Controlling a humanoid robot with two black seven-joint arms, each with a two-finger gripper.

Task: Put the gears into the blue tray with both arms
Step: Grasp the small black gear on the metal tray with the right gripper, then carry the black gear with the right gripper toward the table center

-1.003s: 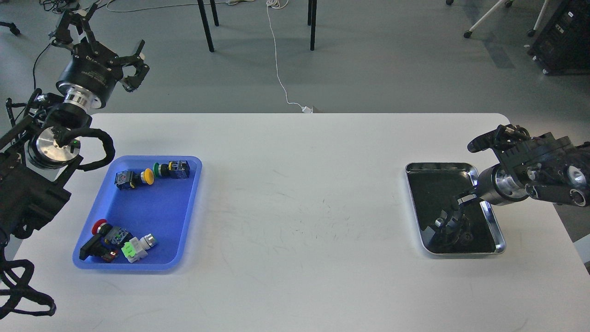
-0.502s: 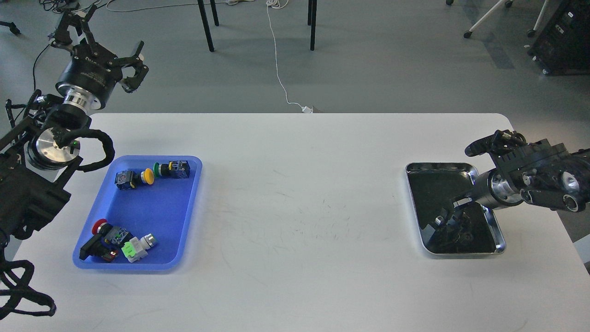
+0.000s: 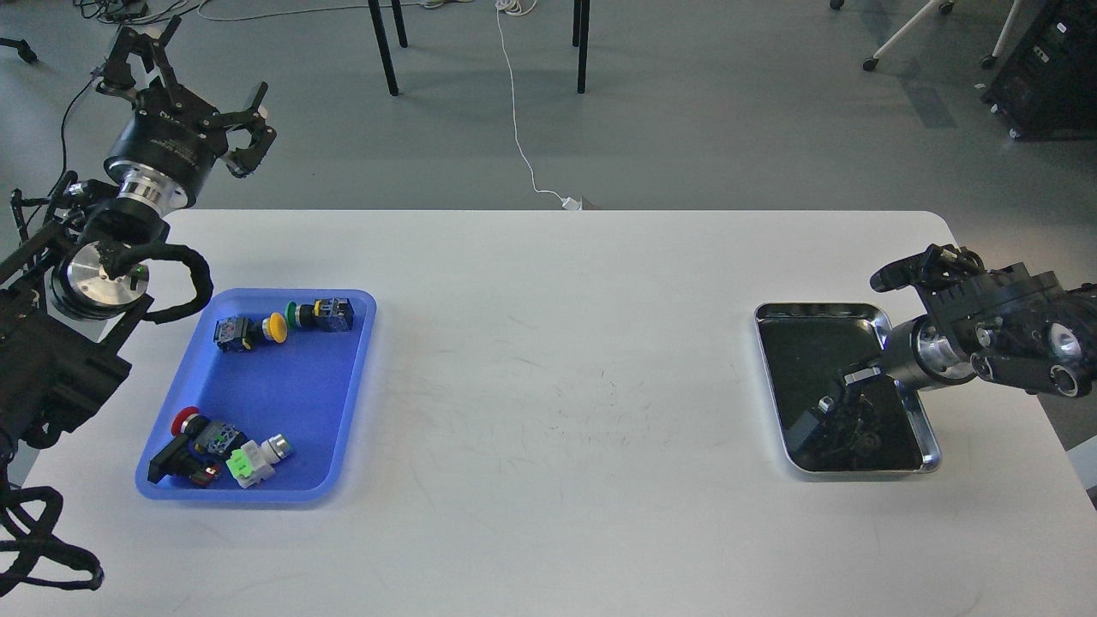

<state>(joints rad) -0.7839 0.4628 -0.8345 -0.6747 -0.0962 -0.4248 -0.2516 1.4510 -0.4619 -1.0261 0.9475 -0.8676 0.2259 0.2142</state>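
Note:
The blue tray (image 3: 296, 390) lies at the table's left and holds several coloured push-buttons. My left gripper (image 3: 184, 86) is raised beyond the table's far left corner, open and empty. My right gripper (image 3: 844, 411) reaches down into the steel tray (image 3: 930, 437) at the right. Its dark fingers merge with the tray's dark, reflecting bottom. A small dark ring (image 3: 870, 441) just in front of the fingers looks like one of the gears. I cannot make out any other gear.
Yellow and green push-buttons (image 3: 287, 321) sit at the blue tray's far end; red and light-green ones (image 3: 223, 450) sit at its near end. White table top (image 3: 557, 386) spreads between the two trays. Chair legs and a cable are on the floor behind.
My right wrist has dipped and shifted a little over the steel tray, its fingers staying inside it. My left gripper has turned slightly in place.

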